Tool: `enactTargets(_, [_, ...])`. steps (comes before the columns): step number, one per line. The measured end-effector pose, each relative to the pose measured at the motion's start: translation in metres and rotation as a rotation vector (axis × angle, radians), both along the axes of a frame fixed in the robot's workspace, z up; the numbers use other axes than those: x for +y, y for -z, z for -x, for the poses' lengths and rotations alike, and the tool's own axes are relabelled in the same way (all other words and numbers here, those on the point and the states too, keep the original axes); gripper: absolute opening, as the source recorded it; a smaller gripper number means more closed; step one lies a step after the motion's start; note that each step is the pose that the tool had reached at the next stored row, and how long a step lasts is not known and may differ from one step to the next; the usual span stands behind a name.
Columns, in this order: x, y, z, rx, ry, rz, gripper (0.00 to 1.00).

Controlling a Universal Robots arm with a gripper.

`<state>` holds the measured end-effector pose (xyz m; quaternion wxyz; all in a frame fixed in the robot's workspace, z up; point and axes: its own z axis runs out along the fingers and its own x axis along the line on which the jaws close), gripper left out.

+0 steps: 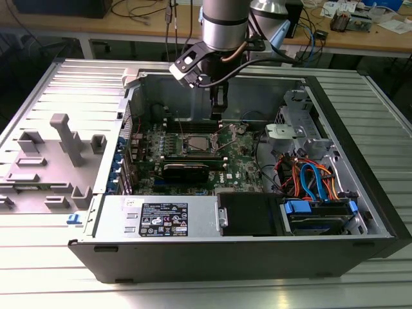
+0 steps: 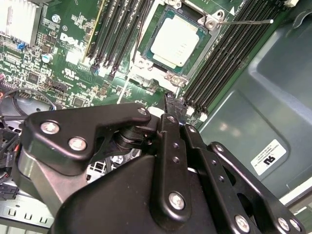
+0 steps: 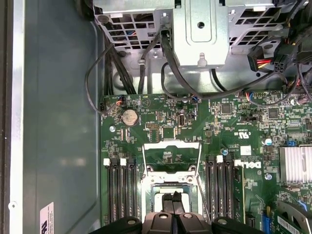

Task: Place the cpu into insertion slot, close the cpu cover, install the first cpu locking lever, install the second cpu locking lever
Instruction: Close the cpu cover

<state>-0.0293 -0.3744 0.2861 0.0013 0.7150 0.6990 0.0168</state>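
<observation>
In the second wrist view the cpu [image 2: 174, 43], a flat square chip with a silvery top, lies in the insertion slot [image 2: 142, 60] on the green motherboard. The cpu cover [image 3: 170, 171], a thin silvery frame, stands swung up from the slot [image 3: 146, 184] in the first wrist view. A thin wire locking lever [image 2: 246, 22] sticks out beside the slot. My gripper [image 3: 173, 197] hangs just over the slot's edge with its black fingers [image 2: 170, 100] shut on nothing. From the exterior view the gripper [image 1: 217, 114] hovers inside the open case, just behind the slot [image 1: 196, 143].
Long black memory slots [image 2: 222, 58] flank the socket on both sides. A metal drive cage [image 3: 200, 29] with cables, a finned heat sink [image 3: 295, 163], the power supply [image 1: 161, 219] and coloured cables [image 1: 312, 180] crowd the case. A grey plastic fixture [image 1: 64, 138] lies outside it.
</observation>
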Motion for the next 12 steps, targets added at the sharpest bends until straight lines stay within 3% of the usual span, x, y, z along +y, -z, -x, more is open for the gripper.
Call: enactTargets(12, [0.0, 0.0, -0.0062, 0.0, 0.0, 0.0, 0.11])
